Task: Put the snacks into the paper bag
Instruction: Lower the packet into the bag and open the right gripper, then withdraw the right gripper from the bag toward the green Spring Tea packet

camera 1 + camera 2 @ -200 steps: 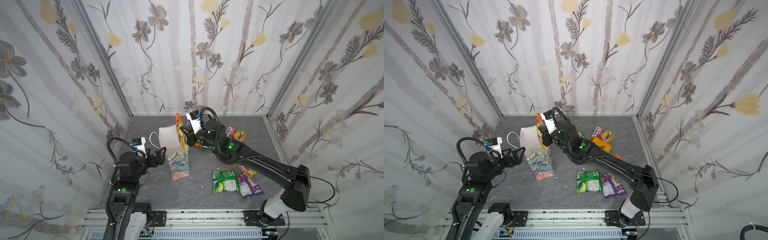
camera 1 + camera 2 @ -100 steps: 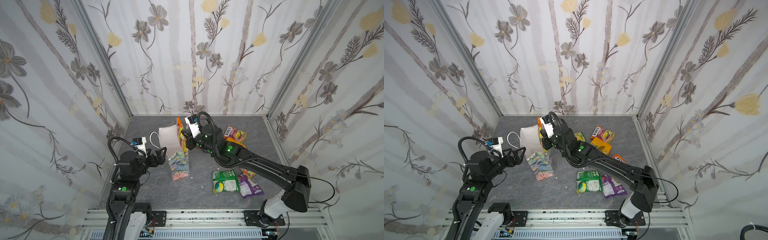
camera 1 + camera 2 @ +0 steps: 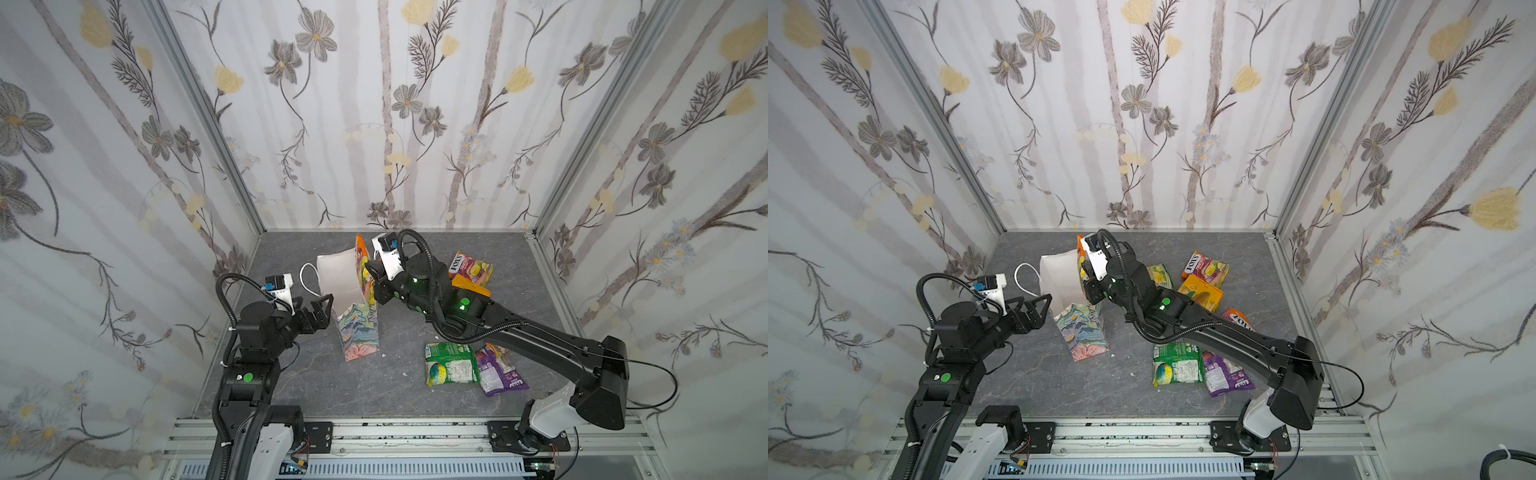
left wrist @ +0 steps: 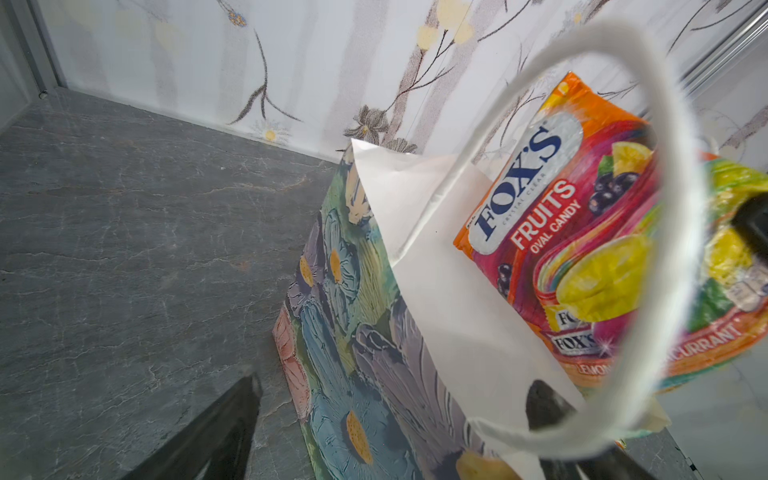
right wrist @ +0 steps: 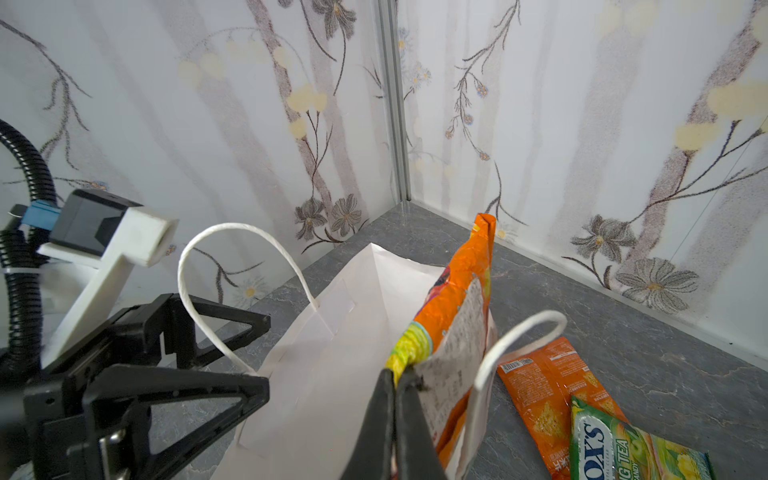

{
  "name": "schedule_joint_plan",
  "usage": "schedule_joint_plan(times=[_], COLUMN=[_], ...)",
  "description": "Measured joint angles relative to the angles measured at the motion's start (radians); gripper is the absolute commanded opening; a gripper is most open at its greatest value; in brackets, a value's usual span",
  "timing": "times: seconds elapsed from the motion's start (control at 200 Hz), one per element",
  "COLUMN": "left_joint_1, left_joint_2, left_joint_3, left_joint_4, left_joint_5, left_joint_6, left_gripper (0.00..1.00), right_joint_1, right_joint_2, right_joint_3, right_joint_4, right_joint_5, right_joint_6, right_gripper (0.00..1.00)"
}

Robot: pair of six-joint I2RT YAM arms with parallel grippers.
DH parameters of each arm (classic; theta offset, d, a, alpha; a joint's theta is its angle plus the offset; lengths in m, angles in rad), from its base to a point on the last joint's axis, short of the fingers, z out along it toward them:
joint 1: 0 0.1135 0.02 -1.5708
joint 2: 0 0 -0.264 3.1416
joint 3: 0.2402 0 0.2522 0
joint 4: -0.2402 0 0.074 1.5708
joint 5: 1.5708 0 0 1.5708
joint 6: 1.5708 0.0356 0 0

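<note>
Grey marbled tabletop [image 3: 316,386] bears paper bag [image 3: 360,334] and packets [image 3: 451,368].

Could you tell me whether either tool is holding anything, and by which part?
The right tool pinches the orange FOX'S packet by one edge, at the paper bag's mouth. The left tool is open and holds nothing.

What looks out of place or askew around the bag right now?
The orange FOX'S packet stands on edge, poking well above the rim of the paper bag, pinched by the shut right gripper rather than dropped in. Nothing looks spilled or torn.
</note>
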Motion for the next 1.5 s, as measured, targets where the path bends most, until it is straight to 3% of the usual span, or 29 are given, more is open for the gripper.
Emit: schedule_joint_plan(times=[0.45, 1.009, 1.319, 1.504], left_joint_1=[0.000, 0.000, 0.000, 0.000], left_joint_2=[0.002, 0.005, 0.002, 0.002], left_joint_3=[0.000, 0.000, 0.000, 0.000], left_joint_4=[0.000, 0.000, 0.000, 0.000], left_joint_5=[0.000, 0.000, 0.000, -0.001], left_joint_6=[0.000, 0.000, 0.000, 0.000], left_gripper=[1.00, 1.00, 1.00, 1.00], right_joint_1=[0.002, 0.005, 0.026, 0.032], right_joint_2=[0.031, 0.021, -0.121, -0.259], right_joint_3=[-0.002, 0.000, -0.037, -0.113], right_joint_4=[0.000, 0.005, -0.095, -0.236], right_joint_5=[0.032, 0.024, -0.005, 0.047], right_joint_6=[-0.010, -0.009, 0.018, 0.093], right_gripper=[0.13, 0.20, 0.28, 0.35])
